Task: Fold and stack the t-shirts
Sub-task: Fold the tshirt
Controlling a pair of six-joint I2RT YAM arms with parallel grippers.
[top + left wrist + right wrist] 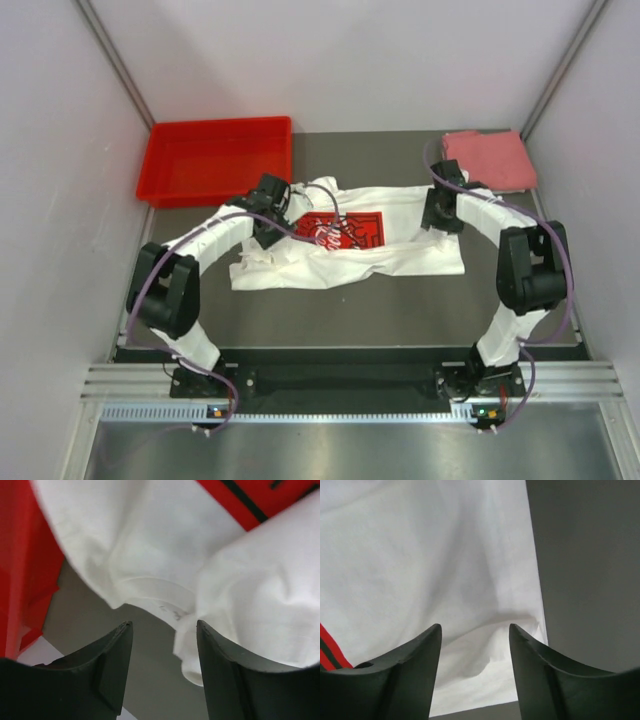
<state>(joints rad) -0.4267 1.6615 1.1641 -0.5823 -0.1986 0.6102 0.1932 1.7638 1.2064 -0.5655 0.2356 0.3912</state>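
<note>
T-shirt (400,255) lies beneath left tool (162,625) and right tool (475,627).

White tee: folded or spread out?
Spread, not neatly folded: the white t-shirt lies wide and rumpled across the table, red logo face up, its left end bunched.

Your left gripper (164,627) stands parted over the grey table (82,625), the white t-shirt (165,545) bunched just beyond it, red bin (25,565) leftward.
</note>
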